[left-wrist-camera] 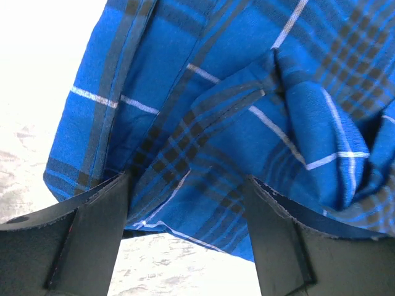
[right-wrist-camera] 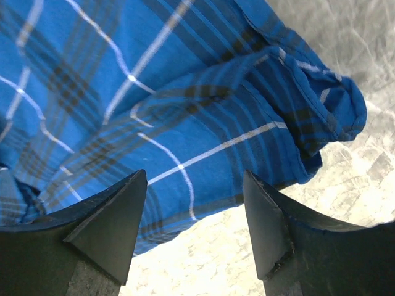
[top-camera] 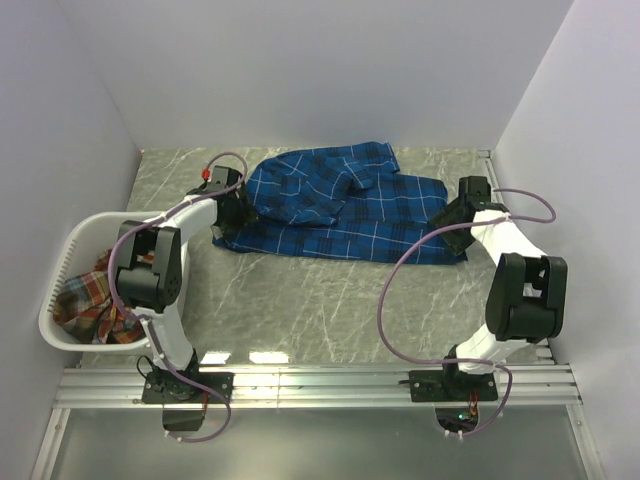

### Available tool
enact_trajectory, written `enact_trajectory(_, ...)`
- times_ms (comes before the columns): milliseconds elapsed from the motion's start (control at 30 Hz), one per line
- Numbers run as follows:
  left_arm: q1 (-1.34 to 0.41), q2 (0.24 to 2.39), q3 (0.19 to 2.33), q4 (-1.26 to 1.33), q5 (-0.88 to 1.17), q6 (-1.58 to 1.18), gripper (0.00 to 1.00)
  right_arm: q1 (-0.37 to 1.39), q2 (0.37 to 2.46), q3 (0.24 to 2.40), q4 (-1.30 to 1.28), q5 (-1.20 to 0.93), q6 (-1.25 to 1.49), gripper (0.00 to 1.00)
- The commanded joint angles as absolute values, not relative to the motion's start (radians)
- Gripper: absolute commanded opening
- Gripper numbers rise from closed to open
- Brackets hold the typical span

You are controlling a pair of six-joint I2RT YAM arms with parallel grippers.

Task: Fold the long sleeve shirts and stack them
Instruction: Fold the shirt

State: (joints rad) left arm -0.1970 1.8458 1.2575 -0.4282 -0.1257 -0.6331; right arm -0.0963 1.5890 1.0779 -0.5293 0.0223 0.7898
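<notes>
A royal blue plaid shirt [top-camera: 335,205] lies partly folded across the back middle of the table. A red-orange plaid shirt [top-camera: 88,297] sits crumpled in the white basket at the left. My left gripper [top-camera: 238,215] is open at the blue shirt's left edge; in the left wrist view [left-wrist-camera: 185,203] the cloth edge [left-wrist-camera: 203,135] lies between and beyond the fingers. My right gripper [top-camera: 440,222] is open at the shirt's right edge; in the right wrist view [right-wrist-camera: 194,209] the blue hem [right-wrist-camera: 185,123] lies just beyond the fingertips.
A white plastic laundry basket [top-camera: 62,272] stands at the left wall. White walls close in the left, back and right. The grey marbled tabletop [top-camera: 320,305] lies in front of the shirt. An aluminium rail [top-camera: 320,382] carries the arm bases.
</notes>
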Motion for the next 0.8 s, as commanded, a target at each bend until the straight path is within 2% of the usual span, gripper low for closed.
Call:
enact_trajectory(0,-0.199,1.83,1.269,-0.422,-0.126,-0.653,0.77,-0.098,1.598,1.075,-0.511,0.032,0.789,0.7)
enact_trajectory(167,-0.202,1.795,1.321,-0.425,-0.121,-0.623,0.84,-0.068,1.583,1.176,-0.529,0.06,0.661,0.68)
enact_trajectory(400,-0.251,1.816,1.345,-0.299,-0.104,-0.39,0.9,0.06,1.62,1.285,-0.578,0.144,0.523,0.71)
enact_trajectory(567,-0.253,1.835,1.319,-0.183,-0.063,-0.224,0.9,0.095,1.649,1.396,-0.638,0.123,0.471,0.71)
enact_trajectory(767,-0.236,1.907,1.357,-0.175,0.05,-0.103,0.9,0.106,1.629,1.388,-0.637,0.089,0.443,0.71)
